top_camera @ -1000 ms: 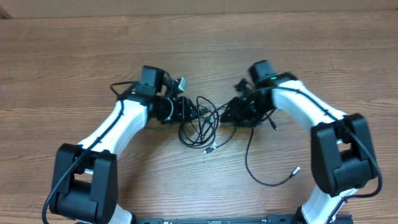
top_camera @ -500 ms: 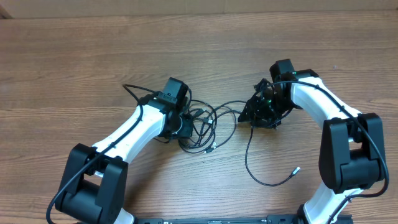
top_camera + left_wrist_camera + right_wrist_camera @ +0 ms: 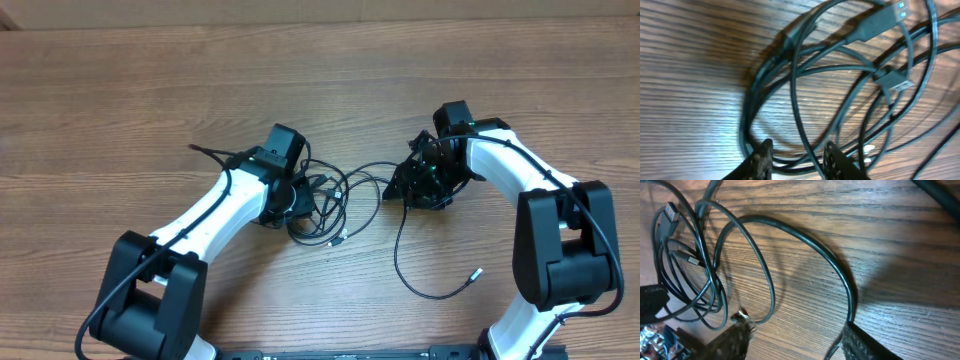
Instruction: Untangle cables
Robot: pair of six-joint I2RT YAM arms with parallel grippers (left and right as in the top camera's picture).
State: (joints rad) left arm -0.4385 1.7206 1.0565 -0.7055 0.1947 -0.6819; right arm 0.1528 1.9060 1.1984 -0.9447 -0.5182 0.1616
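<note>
The cables (image 3: 326, 205) lie as a tangle of thin black loops on the table between my arms. My left gripper (image 3: 303, 196) sits at the tangle's left edge. In the left wrist view it (image 3: 797, 152) stands open, with a few strands lying between its fingertips (image 3: 762, 157). Black plugs (image 3: 883, 20) rest on the loops. My right gripper (image 3: 397, 187) is at the right end of one strand. In its own view it (image 3: 795, 330) is open; a thicker cable (image 3: 840, 275) runs down against its right finger (image 3: 865, 342).
One long cable (image 3: 398, 262) trails from the right gripper toward the front and ends in a silver plug (image 3: 477, 270). Another small plug (image 3: 343, 238) lies just below the tangle. The wooden table (image 3: 120, 90) carries nothing else.
Over the last second my left gripper moved down to the tangle, and my right gripper shifted right, drawing one strand out of it. In the last half second both arms hardly moved.
</note>
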